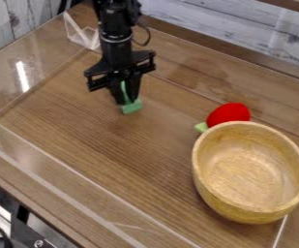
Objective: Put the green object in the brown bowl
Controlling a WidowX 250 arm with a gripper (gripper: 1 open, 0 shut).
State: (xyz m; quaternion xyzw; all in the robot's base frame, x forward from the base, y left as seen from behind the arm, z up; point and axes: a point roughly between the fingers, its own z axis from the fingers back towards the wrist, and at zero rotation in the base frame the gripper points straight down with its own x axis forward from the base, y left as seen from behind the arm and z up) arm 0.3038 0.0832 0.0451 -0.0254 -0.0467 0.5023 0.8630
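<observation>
Green block (131, 101) stood on the tabletop (100, 174) at upper centre, not held, just beneath the closed end effector (123, 93). A shallow top-edge grip could slip during transfer to the bowl (252, 172), lower right.

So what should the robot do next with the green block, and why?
Probably open the tool and grip it, then lift it straight up a little. The tool looks closed and empty above the green block, which seems to sit low on the table. The brown bowl is off to the right with a thick rim, so the block likely needs height before it travels over.
</observation>
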